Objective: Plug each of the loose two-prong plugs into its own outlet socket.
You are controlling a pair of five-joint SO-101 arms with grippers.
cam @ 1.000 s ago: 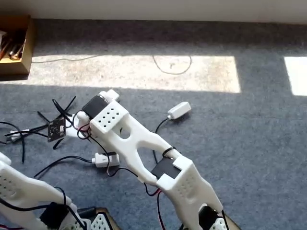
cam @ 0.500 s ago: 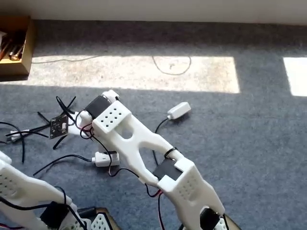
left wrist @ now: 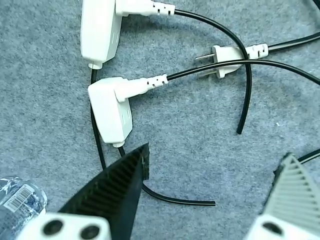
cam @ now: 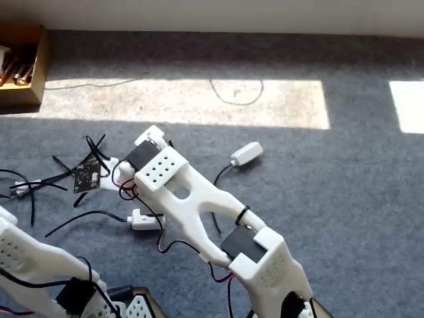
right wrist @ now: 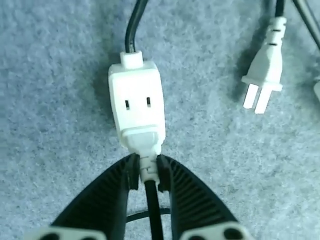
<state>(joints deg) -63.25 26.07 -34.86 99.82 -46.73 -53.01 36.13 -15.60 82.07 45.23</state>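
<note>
In the right wrist view my right gripper [right wrist: 145, 167] is shut on a white plug [right wrist: 145, 145] seated in one end of a white outlet block [right wrist: 136, 102] that lies on the carpet. The block's face shows two free slots. A loose two-prong plug [right wrist: 262, 70] lies beside it. From above, that arm stretches to the left-centre, its gripper [cam: 106, 171] low over the carpet. My left gripper [left wrist: 210, 175] hangs open over two white outlet blocks [left wrist: 111, 110] [left wrist: 100, 30], each with a cord end in it, and a loose two-prong plug [left wrist: 225, 56].
Grey carpet [cam: 344, 199] covers the floor, with black cords tangled at the left. Another white outlet block [cam: 246, 153] lies at centre, and a joined white piece [cam: 142, 219] nearer the arms. A wooden box [cam: 23, 63] stands far left. A plastic bottle [left wrist: 17, 200] lies by the left gripper.
The right arm's wrist and elbow have shifted a little to the right. The left arm has kept still.
</note>
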